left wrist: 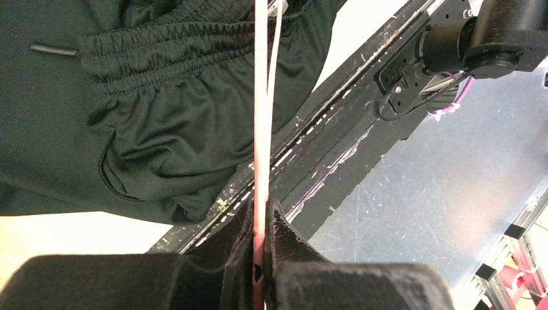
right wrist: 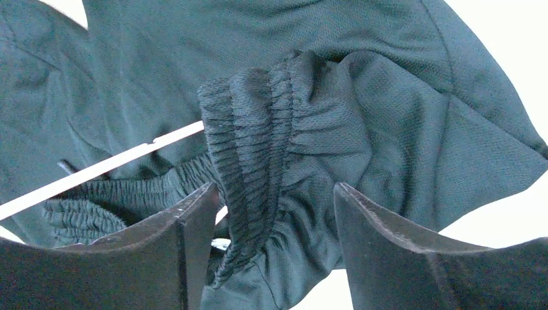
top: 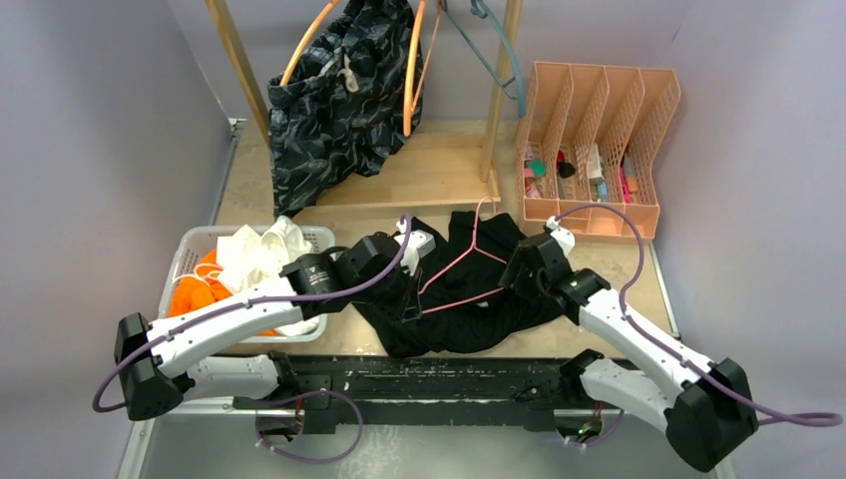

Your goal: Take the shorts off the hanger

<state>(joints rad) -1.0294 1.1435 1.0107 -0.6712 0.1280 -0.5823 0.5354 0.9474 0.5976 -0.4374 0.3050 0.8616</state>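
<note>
On the table, black shorts with gathered waistband lie crumpled over a pink hanger; left gripper pinches it, right gripper gapes.

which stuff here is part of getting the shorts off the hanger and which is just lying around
Job: black shorts, pink hanger, left gripper shut on it, right gripper open around the waistband, camo shorts on orange hanger, white shorts and orange shorts in white basket.
Lying about: peach organizer, teal hanger.
</note>
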